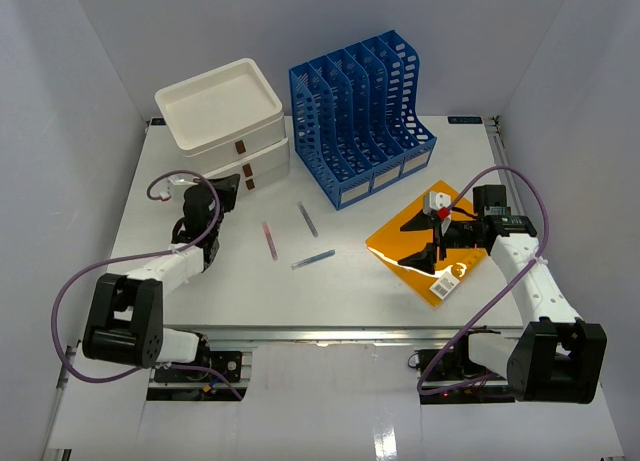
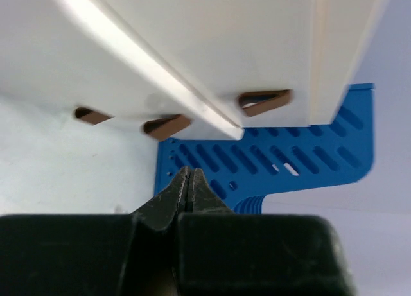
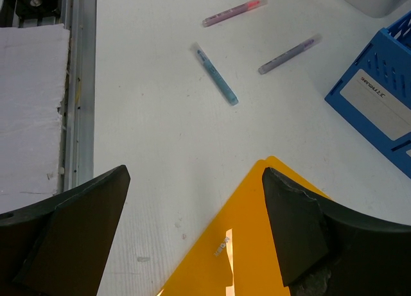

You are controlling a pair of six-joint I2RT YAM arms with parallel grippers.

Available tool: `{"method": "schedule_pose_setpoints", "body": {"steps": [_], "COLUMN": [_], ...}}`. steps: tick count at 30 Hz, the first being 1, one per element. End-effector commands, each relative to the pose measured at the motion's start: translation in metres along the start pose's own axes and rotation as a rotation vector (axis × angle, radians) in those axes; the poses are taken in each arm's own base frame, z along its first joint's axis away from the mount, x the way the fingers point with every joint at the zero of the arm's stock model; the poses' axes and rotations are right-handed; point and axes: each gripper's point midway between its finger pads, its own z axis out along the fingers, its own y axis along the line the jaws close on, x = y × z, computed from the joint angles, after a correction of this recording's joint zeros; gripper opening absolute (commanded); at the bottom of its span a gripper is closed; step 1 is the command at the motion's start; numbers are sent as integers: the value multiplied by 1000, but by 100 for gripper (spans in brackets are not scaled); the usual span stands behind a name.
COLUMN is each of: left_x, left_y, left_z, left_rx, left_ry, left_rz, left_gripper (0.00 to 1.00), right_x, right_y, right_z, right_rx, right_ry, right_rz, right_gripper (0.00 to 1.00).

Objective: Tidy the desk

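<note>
The white desk (image 1: 200,291) holds three loose pens: a pink one (image 1: 269,239), a grey-purple one (image 1: 307,219) and a blue one (image 1: 313,259). A yellow folder (image 1: 400,246) with a barcode label lies at the right. My right gripper (image 1: 438,239) is open and empty well above the folder's left corner; the right wrist view (image 3: 196,174) shows one fingertip over the folder and the other over bare desk. My left gripper (image 1: 228,191) is shut and empty in front of the white drawer box (image 1: 262,161), its tips (image 2: 188,174) below the brown handles (image 2: 263,102).
A white tray (image 1: 218,103) sits on top of the drawer box at the back left. A blue file organizer (image 1: 362,121) stands at the back centre, also in the left wrist view (image 2: 276,161). The metal rail (image 3: 80,84) runs along the desk's near edge.
</note>
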Motion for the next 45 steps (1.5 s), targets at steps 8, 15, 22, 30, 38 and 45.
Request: {"method": "schedule_pose_setpoints", "body": {"steps": [8, 15, 22, 30, 38, 45], "left_x": [7, 1, -4, -22, -22, 11], "left_y": [46, 44, 37, 28, 16, 20], "left_z": [29, 58, 71, 74, 69, 34], "left_rx": [-138, -150, -134, -124, -90, -47], "left_ry": [-30, -76, -90, -112, -48, 115], "left_rz": [-116, -125, -131, -109, -107, -72], "left_gripper": [5, 14, 38, 49, 50, 35], "right_x": [-15, -15, -14, -13, -15, -16], "right_y": [-5, -5, -6, -7, -7, -7], "right_z": [-9, -9, -10, -11, -13, -14], "right_rx": [21, 20, 21, 26, 32, 33], "right_ry": [-46, -47, -44, -45, -51, -55], "right_rz": [-20, -15, -13, -10, -7, -14], "right_gripper": [90, 90, 90, 90, 90, 90]}}
